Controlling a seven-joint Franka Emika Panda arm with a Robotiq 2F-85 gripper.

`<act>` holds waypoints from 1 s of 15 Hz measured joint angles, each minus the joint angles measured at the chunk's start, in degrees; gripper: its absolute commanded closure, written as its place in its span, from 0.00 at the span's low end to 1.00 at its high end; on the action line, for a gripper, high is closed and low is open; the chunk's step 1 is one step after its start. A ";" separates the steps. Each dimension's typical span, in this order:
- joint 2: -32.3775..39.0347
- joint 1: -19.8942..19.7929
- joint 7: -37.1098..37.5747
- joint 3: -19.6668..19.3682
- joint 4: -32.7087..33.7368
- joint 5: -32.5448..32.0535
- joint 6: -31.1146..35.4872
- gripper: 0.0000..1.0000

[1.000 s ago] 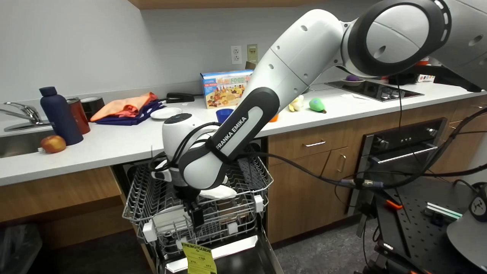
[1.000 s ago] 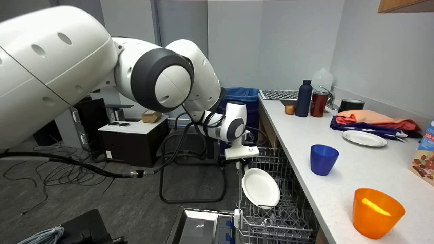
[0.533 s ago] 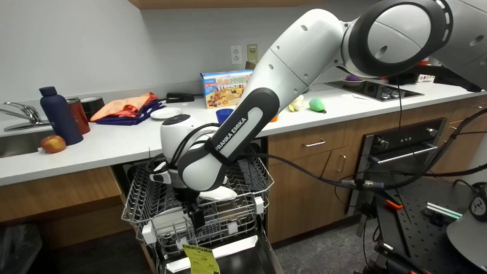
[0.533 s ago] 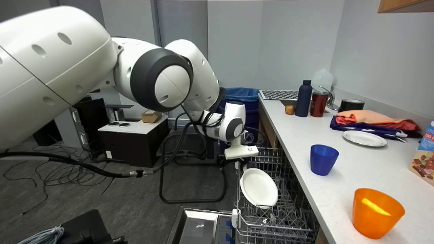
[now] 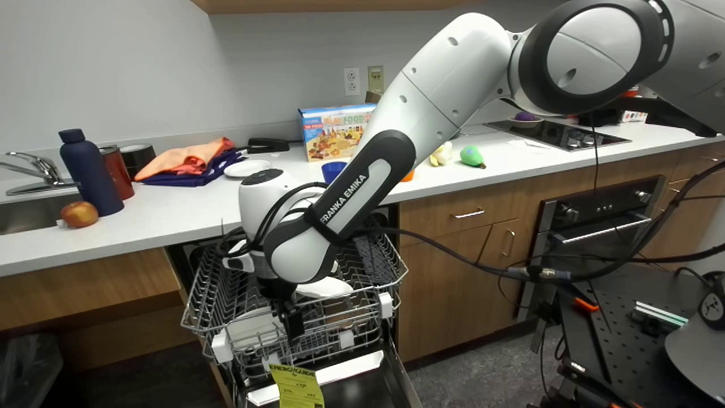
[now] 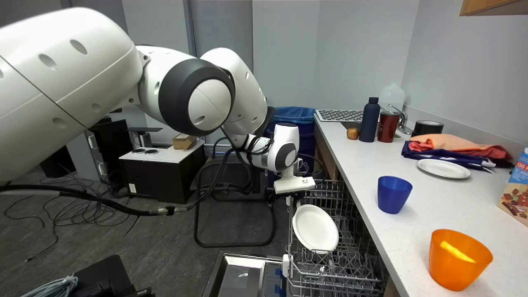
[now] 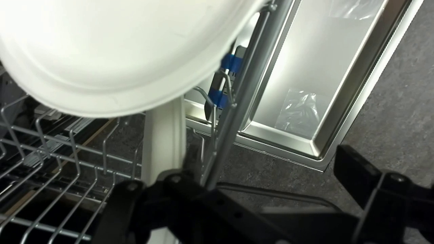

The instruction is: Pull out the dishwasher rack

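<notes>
Grey and wiry, the dishwasher rack [image 6: 354, 251] juts from beneath the counter [image 6: 445, 202], having slid slightly outward within the last second and then paused, the hand [image 7: 235, 183] unclenched and apparently astride the front rail [image 7: 247, 88], so the pull seems nearly complete.

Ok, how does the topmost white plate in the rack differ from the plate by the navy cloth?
Pose: the rack plate sits tilted in the dishwasher rack; the counter plate lies flat.
Height: the rack plate sits below the countertop; the counter plate is on it.
Wrist view: the rack plate fills much of the upper left; the counter plate doesn't show.
Both are white and rounded.
</notes>
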 measured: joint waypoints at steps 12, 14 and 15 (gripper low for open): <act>0.26 0.74 0.19 -0.20 -0.42 0.66 0.00 0.00; 0.27 1.06 0.02 0.02 -0.85 0.66 0.00 0.00; 0.28 1.29 -0.06 0.13 -1.15 0.64 0.00 0.00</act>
